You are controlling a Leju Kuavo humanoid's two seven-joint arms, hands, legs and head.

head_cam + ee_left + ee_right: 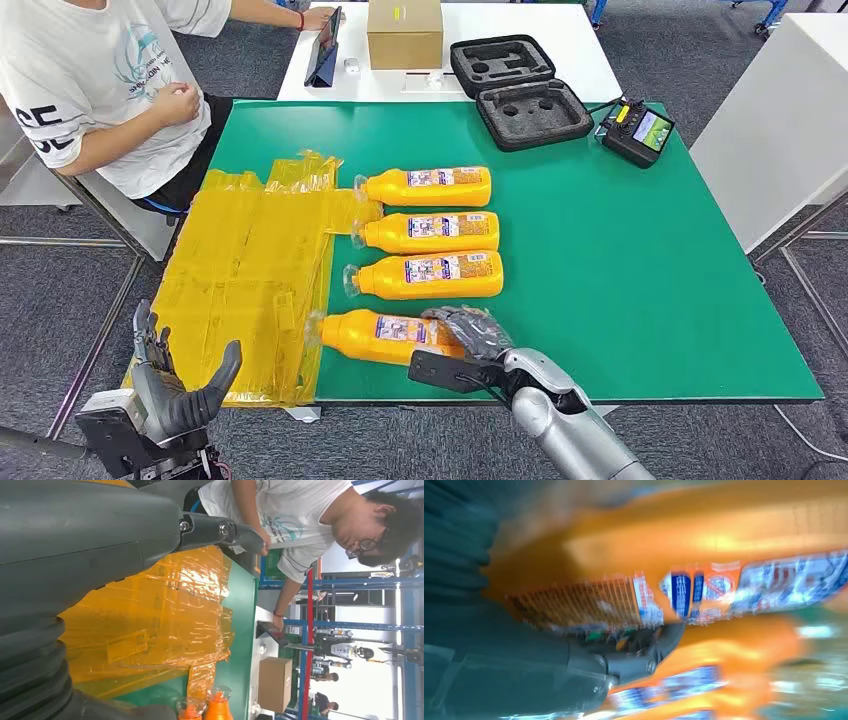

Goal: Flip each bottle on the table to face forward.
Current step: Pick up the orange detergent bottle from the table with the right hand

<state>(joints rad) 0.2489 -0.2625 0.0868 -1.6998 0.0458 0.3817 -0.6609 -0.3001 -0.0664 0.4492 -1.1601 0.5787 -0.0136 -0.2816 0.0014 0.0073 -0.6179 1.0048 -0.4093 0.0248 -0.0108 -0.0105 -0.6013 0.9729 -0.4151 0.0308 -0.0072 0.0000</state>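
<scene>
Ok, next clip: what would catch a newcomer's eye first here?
Three orange plastic bottles with printed labels lie in a column on the green table, and the robot's right hand holds a fourth, the nearest, up off it at the front edge. Beside them spreads a crinkled yellow plastic sheet. The left hand hovers open off the table's near-left corner, and a seated person in a white T-shirt watches.

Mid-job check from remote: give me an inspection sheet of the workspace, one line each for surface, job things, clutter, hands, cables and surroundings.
Surface: green table, yellow plastic sheet over its left part.
Job things: three orange bottles lying in a column, caps toward the sheet; a fourth, the nearest, lifted in the right hand.
Clutter: open foam case, controller, cardboard box, tablet.
Hands: right hand grips the nearest bottle's base end; left hand holds nothing, fingers apart, off the table's near left corner.
Cables: one from the controller to the case.
Surroundings: seated person at far left; white table behind.
</scene>
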